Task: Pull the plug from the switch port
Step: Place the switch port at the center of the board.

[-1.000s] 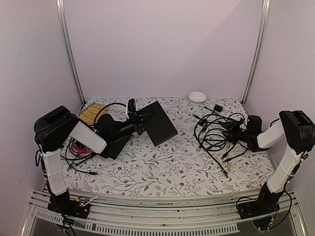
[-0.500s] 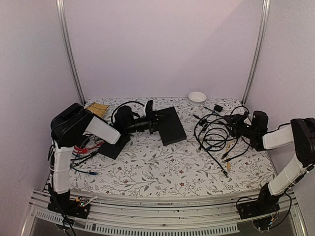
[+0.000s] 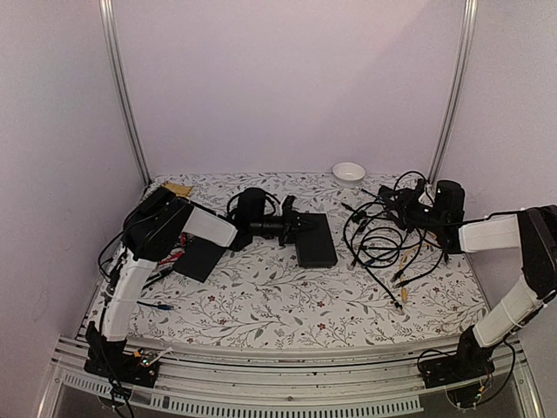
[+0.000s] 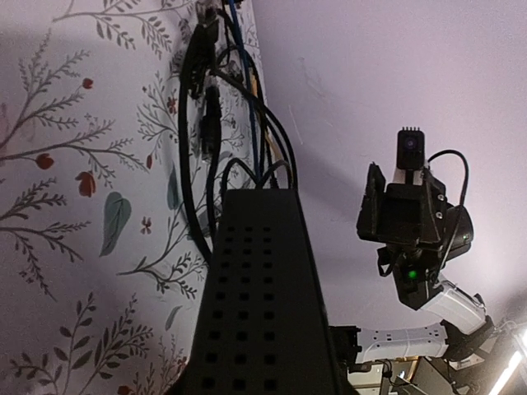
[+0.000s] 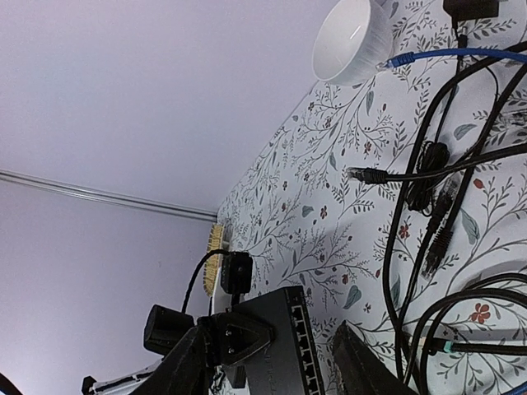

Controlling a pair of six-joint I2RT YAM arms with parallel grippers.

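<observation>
Top external: my left pincer (image 3: pixel 292 229) is lowering the switch (image 3: pixel 318 246), while my right pincer (image 3: pixel 399 200) is half open and empty.

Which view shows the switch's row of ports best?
The right wrist view: the switch turns its socket edge to that camera. The top external view shows the whole switch, ports too small to see; the left wrist view shows only its perforated casing.
</observation>
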